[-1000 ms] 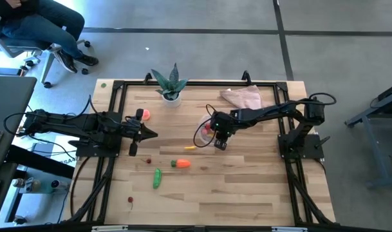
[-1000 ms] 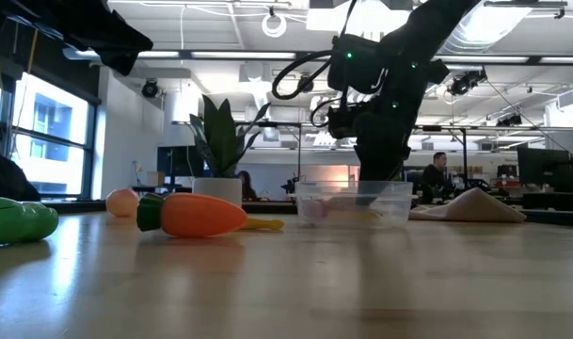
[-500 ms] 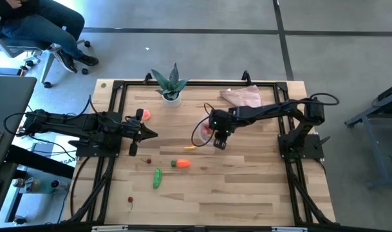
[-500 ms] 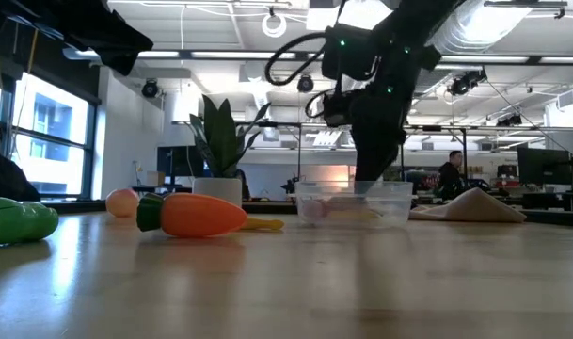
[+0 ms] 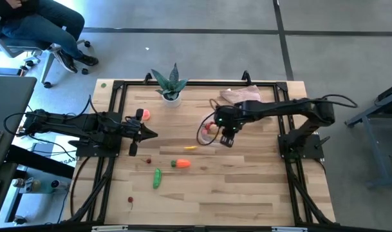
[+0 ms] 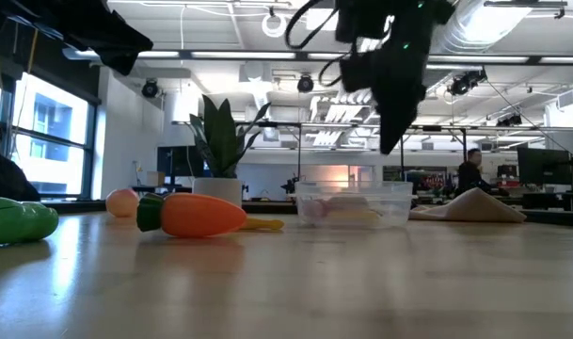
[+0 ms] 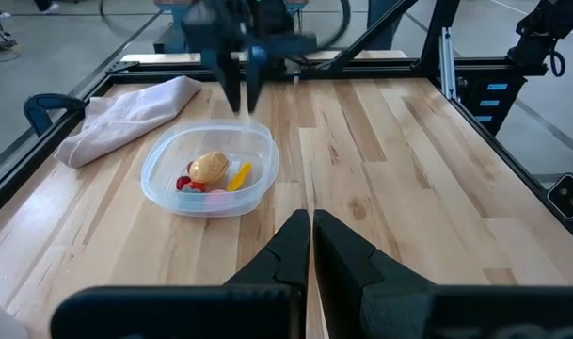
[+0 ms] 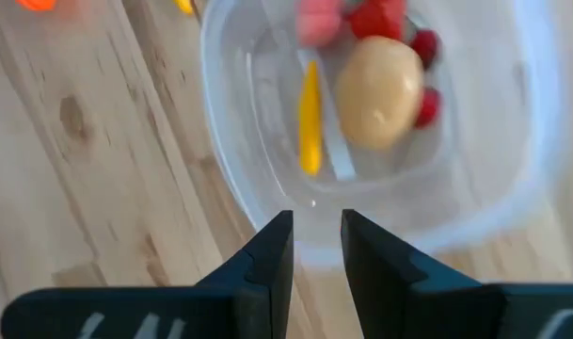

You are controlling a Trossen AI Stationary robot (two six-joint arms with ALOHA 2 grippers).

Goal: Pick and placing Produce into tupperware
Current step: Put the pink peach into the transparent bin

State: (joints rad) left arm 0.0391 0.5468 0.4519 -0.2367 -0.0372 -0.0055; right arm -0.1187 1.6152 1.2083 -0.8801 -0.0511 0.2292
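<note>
Right gripper [image 5: 227, 138]: over the near rim of the tupperware [image 5: 207, 132], fingers slightly parted, empty. Tupperware mid-table, holding potato [image 8: 380, 89], yellow piece [image 8: 310, 117], red berries [image 8: 423, 45]. Left gripper [image 5: 144, 134]: fingers closed, empty, waiting at the left edge; carrot [image 5: 180, 164] and cucumber [image 5: 157, 178] on bare table.

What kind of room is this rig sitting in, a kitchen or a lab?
Likely an open-plan lab or office, not a kitchen: bare ceiling with strip lights, desks with monitors behind the wooden table, and a wheeled office chair on a concrete floor.

Right arm [image 7: 234, 42] motion-blurred in left wrist view; berries [image 5: 129, 200] on table too small to identify.
</note>
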